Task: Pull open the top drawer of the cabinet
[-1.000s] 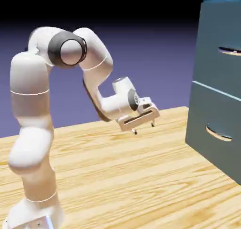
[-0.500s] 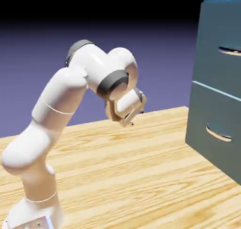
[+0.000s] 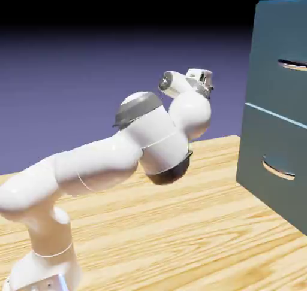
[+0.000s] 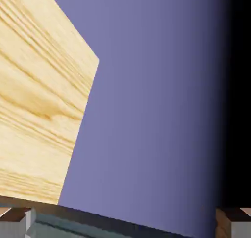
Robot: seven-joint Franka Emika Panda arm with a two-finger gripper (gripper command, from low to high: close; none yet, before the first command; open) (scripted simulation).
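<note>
Teal top drawer (image 3: 286,74) lies right of the open, empty pincer (image 3: 202,80).

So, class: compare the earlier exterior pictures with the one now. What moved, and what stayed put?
The arm swung over and stretched toward the cabinet; the gripper rose from just above the table to about the height of the top drawer, short of it. Nothing was grasped or released. Jaws remain open; both drawers stay shut.

Arm (image 3: 120,158) stretched low, elbow bent; end effector (image 3: 201,80) raised, jaws wide.
</note>
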